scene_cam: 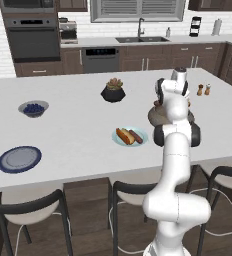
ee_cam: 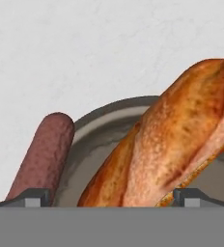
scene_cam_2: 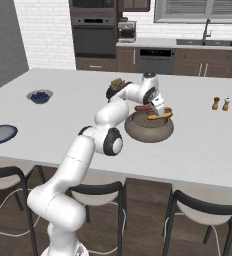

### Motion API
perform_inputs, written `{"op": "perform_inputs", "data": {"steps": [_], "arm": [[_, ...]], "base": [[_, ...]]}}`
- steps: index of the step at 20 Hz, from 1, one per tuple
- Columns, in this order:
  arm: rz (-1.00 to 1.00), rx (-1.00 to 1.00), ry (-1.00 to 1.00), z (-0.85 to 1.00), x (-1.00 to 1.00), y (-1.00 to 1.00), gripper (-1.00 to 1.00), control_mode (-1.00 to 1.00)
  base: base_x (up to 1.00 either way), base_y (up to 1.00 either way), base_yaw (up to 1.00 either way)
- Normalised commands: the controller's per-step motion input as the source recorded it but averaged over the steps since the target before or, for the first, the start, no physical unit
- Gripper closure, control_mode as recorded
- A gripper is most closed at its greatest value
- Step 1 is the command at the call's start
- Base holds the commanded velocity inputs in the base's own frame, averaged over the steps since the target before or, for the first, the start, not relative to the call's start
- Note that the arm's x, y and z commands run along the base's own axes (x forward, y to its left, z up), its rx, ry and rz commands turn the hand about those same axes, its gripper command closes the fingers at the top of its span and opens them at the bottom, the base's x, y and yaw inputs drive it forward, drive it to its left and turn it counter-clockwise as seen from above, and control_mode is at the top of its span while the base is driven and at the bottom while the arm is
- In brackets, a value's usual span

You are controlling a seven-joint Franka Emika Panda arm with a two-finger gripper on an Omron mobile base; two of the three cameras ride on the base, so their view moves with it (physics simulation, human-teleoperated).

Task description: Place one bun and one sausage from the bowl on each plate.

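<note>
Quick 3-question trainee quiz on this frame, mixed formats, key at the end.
1. True or false: the teal plate already holds a bun and a sausage.
2. What is the open claw straddling in the bowl? A) the bun B) the berries C) the plant
3. Fill in: the blue-rimmed plate holds ___ food.

Key: 1 true; 2 A; 3 no
</note>
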Motion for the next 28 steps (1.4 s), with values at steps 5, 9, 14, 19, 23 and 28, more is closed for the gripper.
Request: {"op": "perform_inputs", "data": {"steps": [5,9,14,19,23,28], "arm": [[-0.13,0.0,0.01,-0.17,-0.37,-0.09,-1.0,-1.0],[-0.08,0.0,0.0,-0.2,-0.15,-0.02,-1.0,-1.0],[0.0,0.0,-0.01,-0.02,0.2,0.0,-1.0,-1.0],[0.0,0.0,-0.01,-0.15,0.14,-0.01,-1.0,-1.0],[0.0,0.0,0.0,-0.23,0.0,-0.01,1.0,-1.0],[0.0,0.0,0.01,-0.14,0.0,-0.08,1.0,-1.0]], "base": [[0.0,0.0,0.0],[0.0,0.0,0.0],[0.0,0.0,0.0],[0.0,0.0,0.0],[0.0,0.0,0.0],[0.0,0.0,0.0]]}}
